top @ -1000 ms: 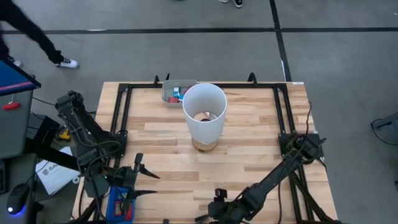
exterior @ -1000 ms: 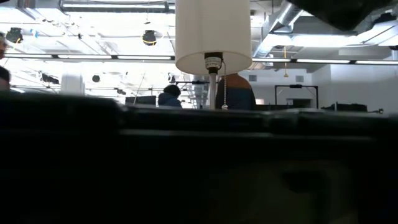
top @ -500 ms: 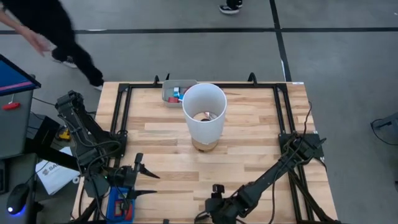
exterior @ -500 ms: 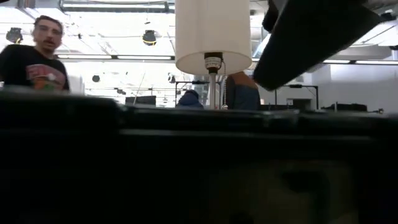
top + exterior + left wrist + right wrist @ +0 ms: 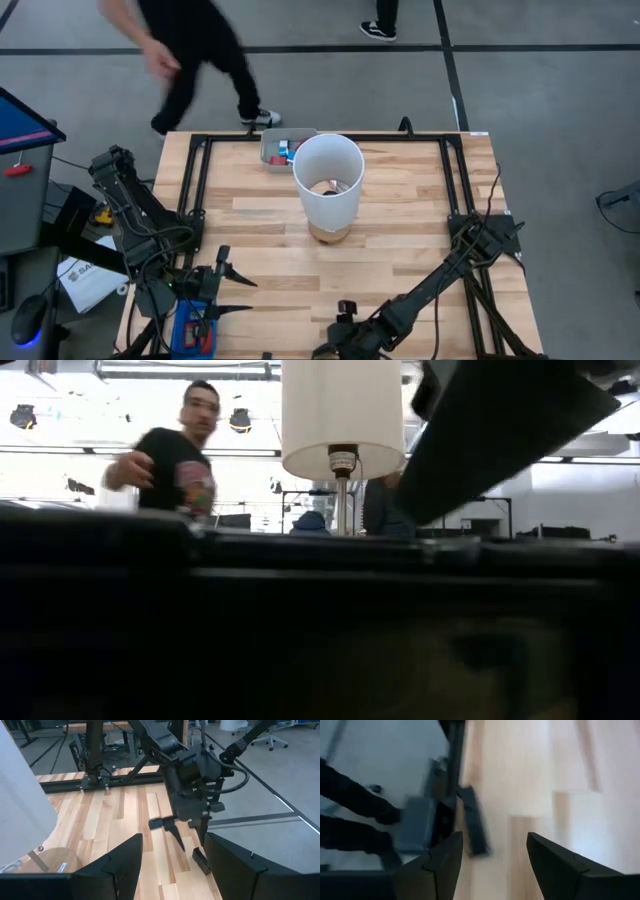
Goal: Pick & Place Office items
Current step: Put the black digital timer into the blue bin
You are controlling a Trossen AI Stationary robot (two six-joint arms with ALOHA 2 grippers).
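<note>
Both tools, left [image 5: 232,291] and right [image 5: 190,834], gape empty, well short of the cylinder [image 5: 327,186]; items [image 5: 284,150] beyond it look light, rigid, pinchable across flat sides.

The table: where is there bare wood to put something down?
Bare table lies between the white cylinder and the right rail, and between the cylinder and the left rail. Crowded: the grey tray of office items behind the cylinder, and the near edge, where both arms' hands sit.

We see a grey floor [image 5: 540,90] crossed by dark tape lines around the wooden desk [image 5: 400,260]. A person in black [image 5: 190,40] walks past its far side. Bright ceiling lights [image 5: 80,420] fill the room beyond.
</note>
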